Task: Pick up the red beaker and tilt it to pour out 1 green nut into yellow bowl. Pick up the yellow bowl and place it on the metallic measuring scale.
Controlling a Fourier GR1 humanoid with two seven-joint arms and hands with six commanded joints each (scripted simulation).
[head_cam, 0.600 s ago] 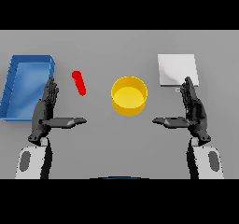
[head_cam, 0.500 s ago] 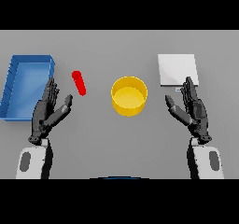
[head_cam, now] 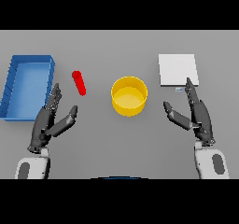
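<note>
- Dark left hand (head_cam: 48,123), fingers straight and spread, holds nothing; it sits nearer than the small red cylindrical beaker (head_cam: 79,83), short of touching it.
- Dark right hand (head_cam: 196,115), likewise spread and empty, waits right of the round yellow bowl (head_cam: 129,95).
- Red beaker stands upright on the grey tabletop (head_cam: 116,139), left of the bowl, beside the blue rectangular tray (head_cam: 27,85).
- Best approach, I judge: close around its middle, keeping the mouth raised until over the bowl.
- Flat pale metallic scale (head_cam: 178,70) lies beyond and right of the bowl.
</note>
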